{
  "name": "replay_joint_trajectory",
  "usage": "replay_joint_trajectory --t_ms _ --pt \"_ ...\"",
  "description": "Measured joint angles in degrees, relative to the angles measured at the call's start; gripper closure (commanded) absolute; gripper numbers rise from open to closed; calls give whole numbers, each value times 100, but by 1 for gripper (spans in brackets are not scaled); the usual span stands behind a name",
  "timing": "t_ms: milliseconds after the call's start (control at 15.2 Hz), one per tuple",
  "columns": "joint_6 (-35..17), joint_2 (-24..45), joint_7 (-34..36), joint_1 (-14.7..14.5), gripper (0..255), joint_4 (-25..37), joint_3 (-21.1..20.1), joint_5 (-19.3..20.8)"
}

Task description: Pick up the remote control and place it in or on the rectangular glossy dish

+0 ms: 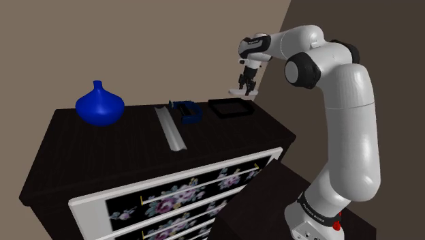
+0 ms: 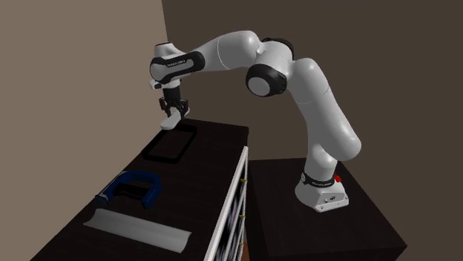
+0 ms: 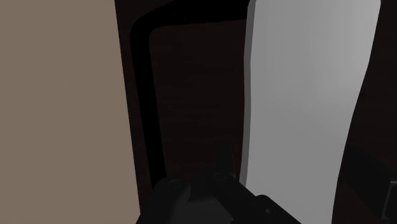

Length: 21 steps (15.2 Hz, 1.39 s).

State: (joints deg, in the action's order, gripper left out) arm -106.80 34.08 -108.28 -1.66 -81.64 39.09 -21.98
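Shoulder view: the gripper [image 1: 245, 86] is seen over the back of a dark dresser top [image 1: 122, 153], closed on a pale grey remote [image 1: 238, 91], which is clasped between the fingers and hangs just above the black rectangular dish [image 1: 213, 108]. To that view's left of the dish, a blue clamp [image 1: 185, 112], a long grey strip [image 1: 171, 129] and a blue vase [image 1: 99, 103] are set out along the top. Flowered drawer fronts [image 1: 191, 194] are shown below.

From the second exterior view, the gripper [image 2: 175, 113] is held over the dish's [image 2: 152, 157] far end, with the remote [image 2: 171, 121] in its grasp. The clamp [image 2: 133, 189] and strip [image 2: 137, 228] lie nearer that camera.

Through the wrist view, the remote [image 3: 305, 95] is seen beside the dish's raised rim [image 3: 141, 95].
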Motion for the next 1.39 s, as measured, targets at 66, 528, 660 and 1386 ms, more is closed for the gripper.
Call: replay_joint_trajectory --t_ms 66,528,660,1386 --pt "-18 64 -11 31 255 38 -22 -31" --pt "-386 284 -89 67 255 -145 -117 -169" --pt "-506 323 -118 66 255 -236 -137 -201" --pt "-763 465 -179 89 0 -369 -204 -295"
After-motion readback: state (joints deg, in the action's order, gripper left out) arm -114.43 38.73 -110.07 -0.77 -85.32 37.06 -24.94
